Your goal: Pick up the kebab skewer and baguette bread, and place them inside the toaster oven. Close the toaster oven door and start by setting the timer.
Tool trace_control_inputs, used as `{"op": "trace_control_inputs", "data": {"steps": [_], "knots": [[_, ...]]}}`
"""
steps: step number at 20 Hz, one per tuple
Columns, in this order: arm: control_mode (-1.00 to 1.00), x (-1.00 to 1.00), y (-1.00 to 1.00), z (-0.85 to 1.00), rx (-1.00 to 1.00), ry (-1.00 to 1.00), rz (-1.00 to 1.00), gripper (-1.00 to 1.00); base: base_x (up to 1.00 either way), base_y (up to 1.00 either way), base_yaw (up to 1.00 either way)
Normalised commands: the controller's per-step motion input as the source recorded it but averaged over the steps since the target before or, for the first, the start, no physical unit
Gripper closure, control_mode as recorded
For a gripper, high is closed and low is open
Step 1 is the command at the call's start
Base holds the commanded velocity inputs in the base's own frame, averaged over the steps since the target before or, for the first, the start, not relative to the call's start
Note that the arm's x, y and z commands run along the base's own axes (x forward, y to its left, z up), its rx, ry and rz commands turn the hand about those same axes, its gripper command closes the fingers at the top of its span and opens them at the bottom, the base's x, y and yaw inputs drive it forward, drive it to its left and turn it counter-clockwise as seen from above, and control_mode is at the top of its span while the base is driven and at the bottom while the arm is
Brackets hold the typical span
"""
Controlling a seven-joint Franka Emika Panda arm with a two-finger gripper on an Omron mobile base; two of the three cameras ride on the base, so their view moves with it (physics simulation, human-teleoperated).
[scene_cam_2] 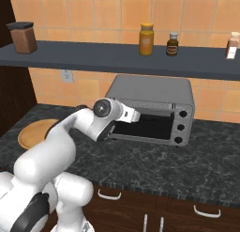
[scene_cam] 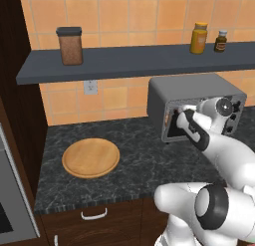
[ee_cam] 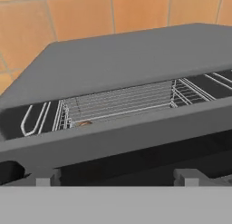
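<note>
Gripper at toaster oven mouth

Toaster oven (scene_cam_2: 154, 92) stands on the dark stone counter (scene_cam_2: 187, 165) below the grey shelf (scene_cam_2: 117, 57), against the tiled wall. White arm reaches forward to the oven's front; the hand sits at the left part of the opening in the right base view, just in front of the upper edge.

Gripper (ee_cam: 115, 180): two light grey finger tips visible low in the hand view, well apart from each other, nothing between them. Jaws spread wide, empty.

Hand view looks down over the oven's grey top and into the cavity. Wire rack (ee_cam: 122, 103) is visible inside. A small brown item (ee_cam: 84, 124) shows at the rack's near edge, just behind the grey front bar; too little is exposed to tell whether it is bread or skewer.

Round wooden board (scene_cam: 90, 157) lies on the counter to the oven's left, well apart from the hand. The oven door is open.
</note>
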Motion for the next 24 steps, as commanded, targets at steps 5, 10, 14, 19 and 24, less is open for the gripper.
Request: {"op": "trace_control_inputs", "data": {"steps": [5,10,14,19,24], "knots": [[-1.00,0.49,0.28,-0.05,0.00,0.00,-0.03,-1.00,0.00,0.00,0.00],[-1.00,0.43,0.22,-0.25,0.00,0.00,-0.02,-1.00,0.00,0.00,0.00],[-1.00,0.32,0.09,-0.38,0.00,0.00,-0.01,-1.00,0.00,0.00,0.00],[-1.00,0.05,0.01,-0.03,0.00,0.00,0.00,-1.00,0.00,0.00,0.00],[-1.00,-0.51,-0.13,0.03,0.00,0.00,0.00,-1.00,0.00,0.00,0.00]]}}
